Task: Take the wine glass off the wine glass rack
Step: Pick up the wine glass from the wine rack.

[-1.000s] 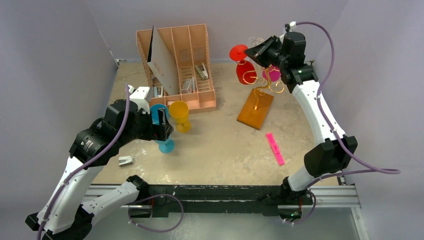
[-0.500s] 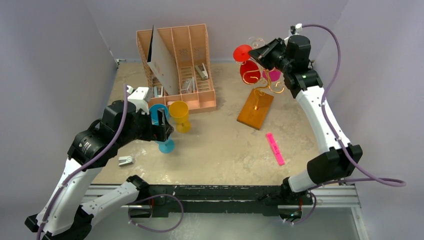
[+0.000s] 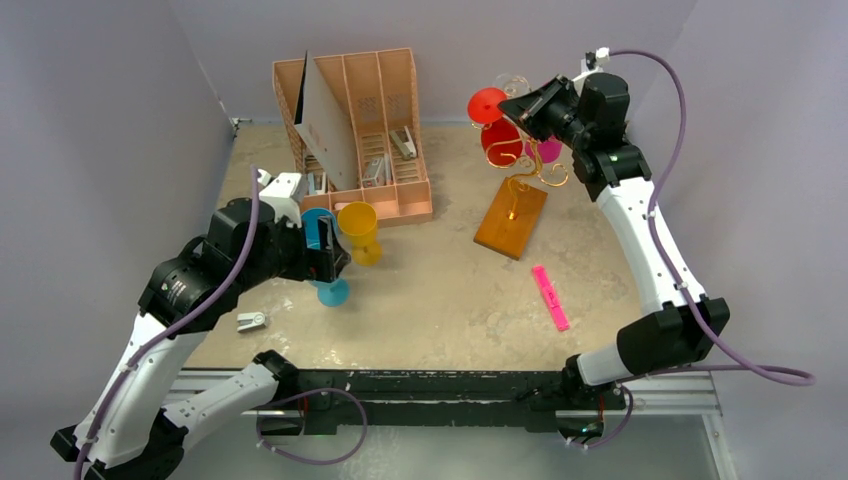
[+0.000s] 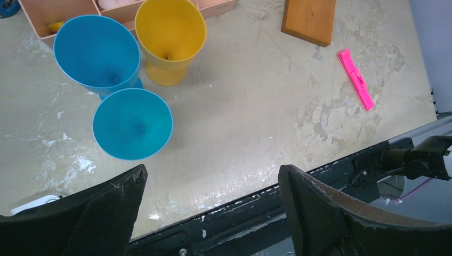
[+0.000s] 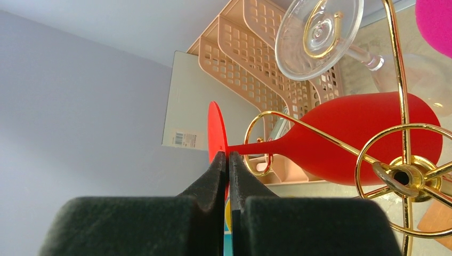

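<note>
a red wine glass (image 5: 368,133) hangs by its stem on the gold wire wine glass rack (image 3: 510,222) at the far right of the table (image 3: 440,290). the right gripper (image 5: 228,160) is pinched closed on the rim of its thin flat foot. it looks light, rigid and slick, so the foot or stem suits gripping. the left gripper (image 4: 210,173) gapes wide, empty. the pads (image 5: 133,224) hide the contact itself; a neighbouring clear glass (image 5: 320,32) is faint.
</note>
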